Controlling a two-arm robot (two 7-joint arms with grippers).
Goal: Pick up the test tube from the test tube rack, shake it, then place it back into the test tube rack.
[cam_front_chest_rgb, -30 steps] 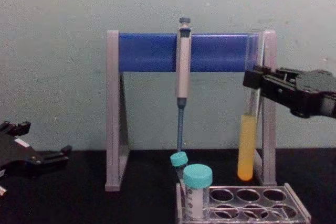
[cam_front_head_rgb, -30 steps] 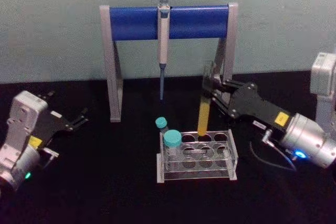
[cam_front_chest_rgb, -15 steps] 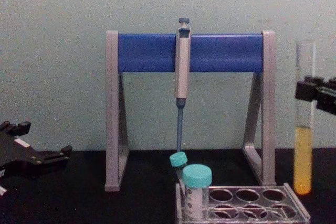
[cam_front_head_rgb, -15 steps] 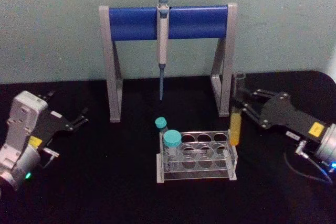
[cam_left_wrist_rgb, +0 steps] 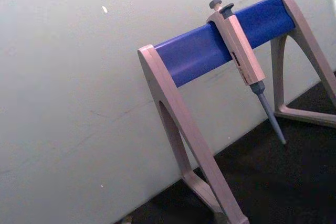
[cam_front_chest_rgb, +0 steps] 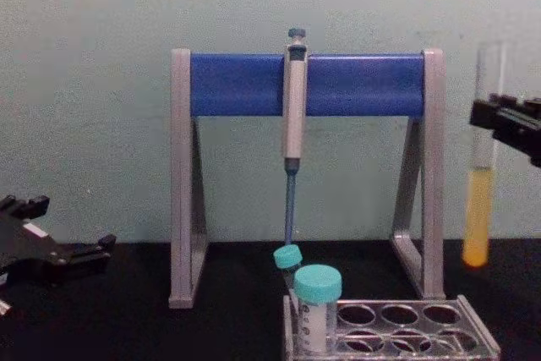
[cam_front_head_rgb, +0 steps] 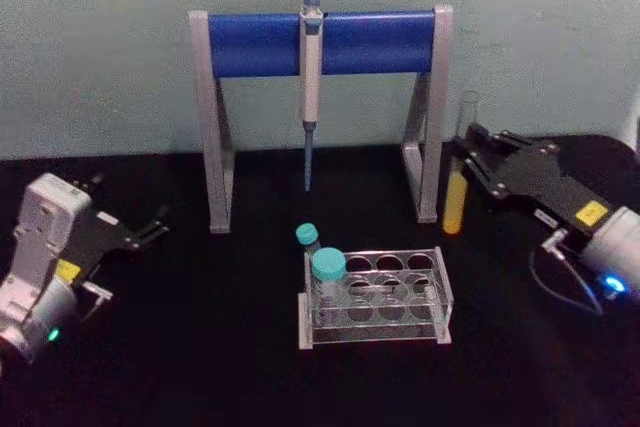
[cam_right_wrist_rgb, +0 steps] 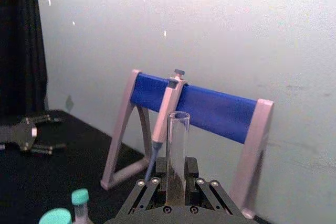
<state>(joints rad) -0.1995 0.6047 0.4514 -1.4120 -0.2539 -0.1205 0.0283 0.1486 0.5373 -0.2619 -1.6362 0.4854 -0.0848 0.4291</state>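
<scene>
Fingers [cam_front_chest_rgb: 499, 116] of right gripper [cam_front_head_rgb: 463, 159] clamp test tube [cam_front_head_rgb: 455, 202] upright, frame right. Uncapped: hard shaking may spill liquid. Left gripper [cam_front_head_rgb: 152, 227] idle, fingers open, lower left.

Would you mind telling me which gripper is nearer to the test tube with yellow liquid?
Right. The right gripper is shut on the test tube, holding it upright beside the pipette stand's right leg. The left gripper sits open far off on the left side.

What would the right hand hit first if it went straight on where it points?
Probably the stand, near its right leg, though depth is unclear. The right hand holds the tube beside it.
</scene>
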